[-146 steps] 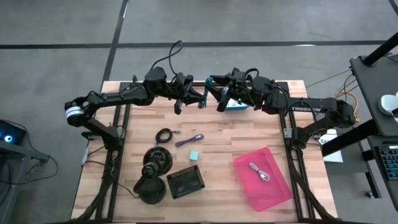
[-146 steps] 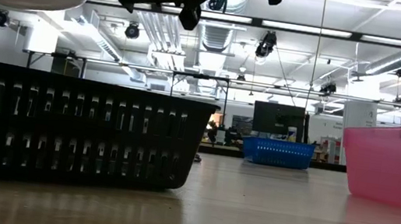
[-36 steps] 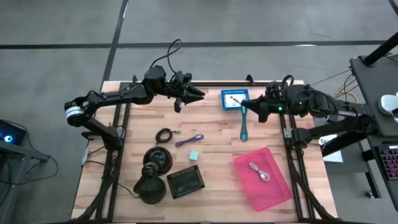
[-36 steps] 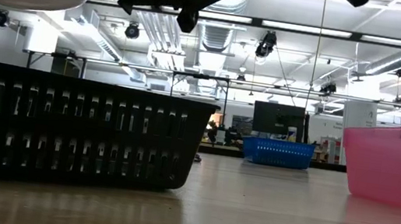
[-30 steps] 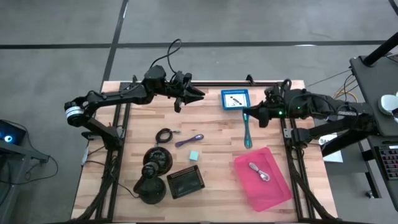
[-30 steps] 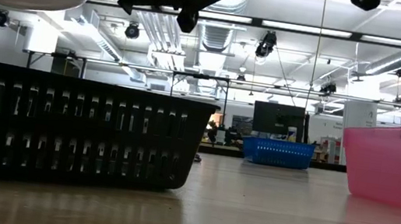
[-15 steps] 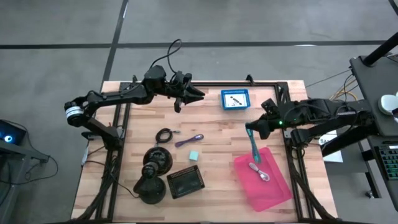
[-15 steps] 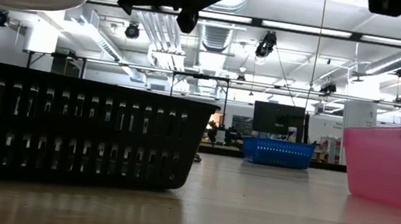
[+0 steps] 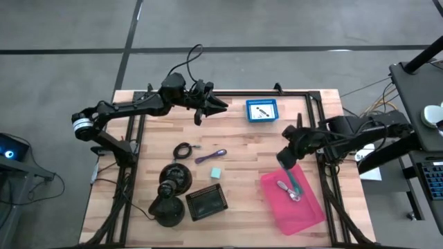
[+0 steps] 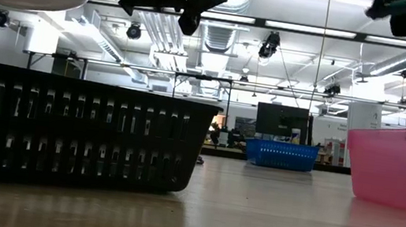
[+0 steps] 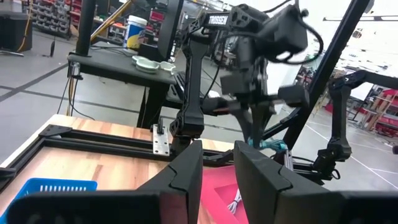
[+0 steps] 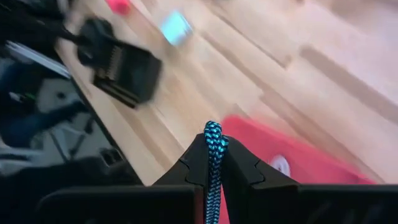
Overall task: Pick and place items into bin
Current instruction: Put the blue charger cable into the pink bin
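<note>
My right gripper (image 9: 286, 158) is above the far end of the pink bin (image 9: 308, 211), shut on a teal braided cable that slants down over the bin. A pale small item (image 9: 285, 188) lies in the bin. My left gripper (image 9: 216, 104) is raised near the far edge, open, with nothing between its fingers (image 11: 186, 174). On the table lie a coiled black cable (image 9: 183, 150), a purple pen (image 9: 211, 156) and a pale teal cube (image 9: 217, 172). A white packet (image 9: 261, 111) lies in a blue box. My right gripper pinches one end of the teal cable (image 12: 213, 140) between its two fingers. The fingers slant downward from the table's right side. The cable hangs below them, lifted clear of the table, its lower end (image 9: 299, 192) over the bin; whether it touches the bin I cannot tell.
Two big black domed objects (image 9: 173, 178) (image 9: 168, 207) and a black slotted basket (image 9: 207, 202) stand near the front left. The black basket (image 10: 74, 127) and the pink bin (image 10: 398, 169) fill the sides of the low view. Bare wood lies between cube and bin.
My right gripper has gone toward the table's near edge and down, tipping its fingers downward. It has carried the teal cable from beside the blue box to above the pink bin. The cable has stayed clear of the table.
</note>
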### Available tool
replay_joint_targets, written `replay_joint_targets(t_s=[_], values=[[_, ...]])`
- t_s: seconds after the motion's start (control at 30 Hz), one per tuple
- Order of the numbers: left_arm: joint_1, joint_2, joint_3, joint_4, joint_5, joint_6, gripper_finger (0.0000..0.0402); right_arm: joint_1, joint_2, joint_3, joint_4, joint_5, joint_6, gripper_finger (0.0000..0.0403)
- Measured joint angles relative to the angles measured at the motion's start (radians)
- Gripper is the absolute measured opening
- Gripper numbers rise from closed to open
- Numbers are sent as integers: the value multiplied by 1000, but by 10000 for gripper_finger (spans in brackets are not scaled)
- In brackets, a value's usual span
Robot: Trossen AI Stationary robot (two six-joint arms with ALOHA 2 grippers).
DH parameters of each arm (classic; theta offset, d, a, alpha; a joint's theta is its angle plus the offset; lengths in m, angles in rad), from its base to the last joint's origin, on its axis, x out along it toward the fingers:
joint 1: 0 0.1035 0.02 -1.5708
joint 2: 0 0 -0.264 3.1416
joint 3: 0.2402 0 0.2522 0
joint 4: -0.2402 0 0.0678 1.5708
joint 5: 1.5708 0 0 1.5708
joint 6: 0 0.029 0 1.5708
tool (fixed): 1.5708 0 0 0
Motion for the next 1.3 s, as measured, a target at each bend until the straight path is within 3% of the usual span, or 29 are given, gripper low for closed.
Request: replay_joint_targets(t_s=[0.47, 0.93, 1.3], values=[[0, 0, 0, 2, 0, 0, 76, 52, 100, -56, -82, -128, 13, 13], [0, 0, 0, 2, 0, 0, 76, 130, 100, -160, -73, -120, 149, 13], [0, 0, 0, 1, 0, 0, 76, 131, 103, -241, -15, -88, 153, 13]])
